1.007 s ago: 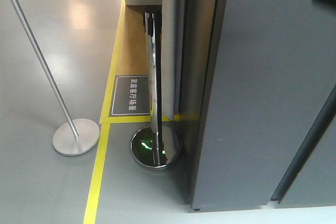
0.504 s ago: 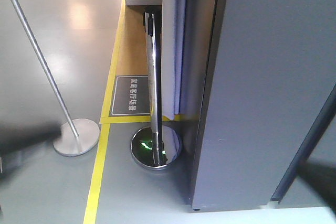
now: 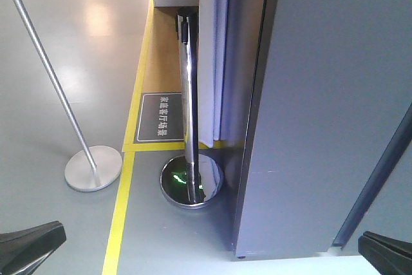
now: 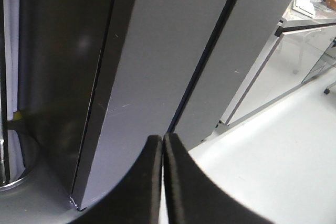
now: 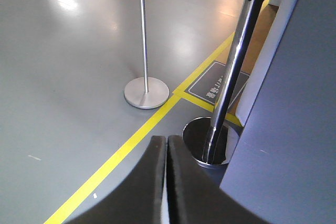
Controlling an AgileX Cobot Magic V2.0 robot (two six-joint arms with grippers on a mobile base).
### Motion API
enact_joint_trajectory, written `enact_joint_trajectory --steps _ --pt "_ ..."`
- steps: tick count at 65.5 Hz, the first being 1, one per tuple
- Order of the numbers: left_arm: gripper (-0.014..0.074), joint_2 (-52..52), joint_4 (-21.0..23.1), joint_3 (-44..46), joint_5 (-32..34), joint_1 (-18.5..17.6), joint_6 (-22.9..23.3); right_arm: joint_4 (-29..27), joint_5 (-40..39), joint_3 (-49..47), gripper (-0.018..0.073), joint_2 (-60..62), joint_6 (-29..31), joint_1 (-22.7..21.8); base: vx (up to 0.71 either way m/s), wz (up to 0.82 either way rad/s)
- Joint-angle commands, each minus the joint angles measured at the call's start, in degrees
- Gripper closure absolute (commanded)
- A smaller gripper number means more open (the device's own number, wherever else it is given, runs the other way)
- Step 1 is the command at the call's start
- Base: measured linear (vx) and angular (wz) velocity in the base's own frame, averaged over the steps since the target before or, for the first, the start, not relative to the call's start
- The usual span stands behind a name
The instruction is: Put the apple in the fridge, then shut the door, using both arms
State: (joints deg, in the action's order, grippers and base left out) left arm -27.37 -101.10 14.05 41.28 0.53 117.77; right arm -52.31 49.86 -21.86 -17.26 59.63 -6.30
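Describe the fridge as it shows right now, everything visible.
The fridge stands upright on the grey floor, filling the right of the front view. Only its flat dark grey outside shows, matte with faint scuffs; no white interior, shelf or apple is visible. A dark seam runs down between two grey panels, so the door looks shut, though I cannot confirm a seal. A chrome stanchion post stands just left of it, apart. Neither the left gripper nor the right gripper touches it; both have jaws together, empty.
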Motion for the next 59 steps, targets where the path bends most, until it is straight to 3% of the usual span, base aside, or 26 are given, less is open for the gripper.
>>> enact_joint_trajectory --steps 1,37,43,49,54,59 --pt "0.0605 -0.2 4.1 1.4 -1.0 0.1 0.0 -2.6 -1.9 -1.3 0.0561 -0.6 0.3 0.1 0.00 0.00" --pt "0.0605 -0.2 4.8 1.4 -1.0 0.1 0.1 -2.6 -1.8 -1.3 0.0561 -0.6 0.3 0.1 0.00 0.00" --pt "0.0605 -0.2 10.2 1.4 0.1 0.1 2.3 -2.6 -1.8 -1.3 0.0561 -0.6 0.3 0.1 0.00 0.00" --pt "0.0605 -0.2 19.1 1.4 -0.1 0.1 5.5 -2.6 -1.8 -1.3 0.0561 -0.6 0.3 0.1 0.00 0.00" --pt "0.0604 -0.2 28.0 1.4 -0.2 0.1 5.5 -2.6 -1.8 -1.3 0.0561 -0.6 0.3 0.1 0.00 0.00" --pt "0.0604 -0.2 33.9 1.4 -0.2 0.1 5.5 -2.6 -1.8 -1.3 0.0561 -0.6 0.3 0.1 0.00 0.00"
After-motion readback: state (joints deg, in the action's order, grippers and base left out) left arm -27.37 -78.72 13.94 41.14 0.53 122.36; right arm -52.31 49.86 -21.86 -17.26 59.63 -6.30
